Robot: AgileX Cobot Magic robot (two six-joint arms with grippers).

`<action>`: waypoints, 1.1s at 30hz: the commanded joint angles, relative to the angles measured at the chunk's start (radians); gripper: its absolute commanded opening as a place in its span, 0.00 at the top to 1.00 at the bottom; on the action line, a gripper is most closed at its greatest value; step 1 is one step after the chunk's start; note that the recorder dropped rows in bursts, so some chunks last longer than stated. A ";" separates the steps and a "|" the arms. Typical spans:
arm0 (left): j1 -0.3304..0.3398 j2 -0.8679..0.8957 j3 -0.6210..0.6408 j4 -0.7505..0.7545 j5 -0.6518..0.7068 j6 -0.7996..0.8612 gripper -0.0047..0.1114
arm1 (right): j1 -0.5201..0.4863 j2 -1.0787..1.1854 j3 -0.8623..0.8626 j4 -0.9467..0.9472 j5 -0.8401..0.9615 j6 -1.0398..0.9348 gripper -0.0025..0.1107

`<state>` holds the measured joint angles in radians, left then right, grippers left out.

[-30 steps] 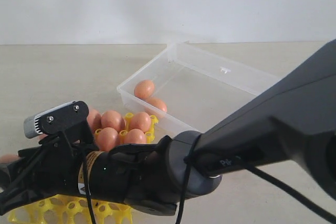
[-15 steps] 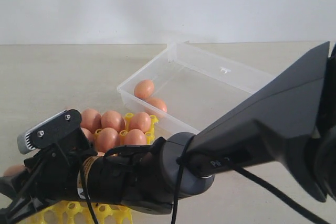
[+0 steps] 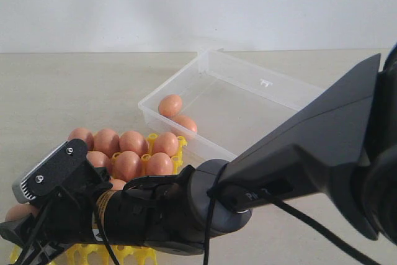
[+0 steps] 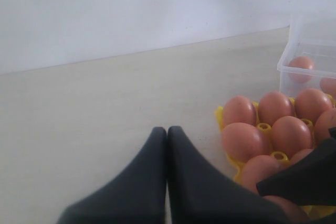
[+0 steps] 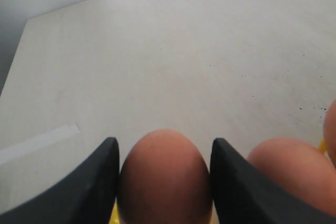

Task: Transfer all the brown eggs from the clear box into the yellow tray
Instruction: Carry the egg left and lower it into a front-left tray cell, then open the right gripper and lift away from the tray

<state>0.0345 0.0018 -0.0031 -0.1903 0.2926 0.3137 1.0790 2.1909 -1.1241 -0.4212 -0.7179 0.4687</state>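
Tabletop bare nxt to yellow tray edge

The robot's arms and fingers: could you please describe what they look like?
The right arm is a matte dark-grey rounded shell with small white lettering, a black cable hanging beneath, and a silver-grey block near the wrist. Both arms' fingers are smooth, dark, tapered.
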 commanded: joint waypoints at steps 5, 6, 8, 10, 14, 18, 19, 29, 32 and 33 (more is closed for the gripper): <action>-0.009 -0.002 0.003 0.001 -0.009 0.001 1.00 | 0.000 -0.006 0.005 -0.011 -0.013 -0.075 0.61; -0.009 -0.002 0.003 0.001 -0.009 0.001 1.00 | 0.000 -0.006 0.005 -0.011 -0.015 -0.079 0.59; -0.009 -0.002 0.003 0.001 -0.009 0.001 1.00 | 0.000 -0.006 0.005 -0.011 -0.015 -0.082 0.55; -0.009 -0.002 0.003 0.001 -0.009 0.001 1.00 | 0.000 -0.006 0.005 -0.011 -0.017 -0.084 0.55; -0.009 -0.002 0.003 0.001 -0.009 0.001 1.00 | 0.000 -0.006 0.005 -0.011 -0.017 -0.086 0.55; -0.009 -0.002 0.003 0.001 -0.009 0.001 1.00 | 0.000 -0.006 0.005 -0.011 -0.017 -0.102 0.55; -0.009 -0.002 0.003 0.001 -0.009 0.001 1.00 | 0.000 -0.006 0.005 -0.011 -0.017 -0.111 0.55; -0.009 -0.002 0.003 0.001 -0.009 0.001 1.00 | 0.000 -0.006 0.005 -0.008 -0.018 -0.162 0.29; -0.009 -0.002 0.003 0.001 -0.011 0.001 1.00 | 0.000 -0.006 0.005 -0.008 -0.018 -0.163 0.29; -0.009 -0.002 0.003 0.001 -0.011 0.001 1.00 | 0.000 -0.006 0.005 -0.008 -0.018 -0.163 0.29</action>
<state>0.0345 0.0018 -0.0031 -0.1903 0.2926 0.3137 1.0790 2.1909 -1.1241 -0.4286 -0.7312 0.3139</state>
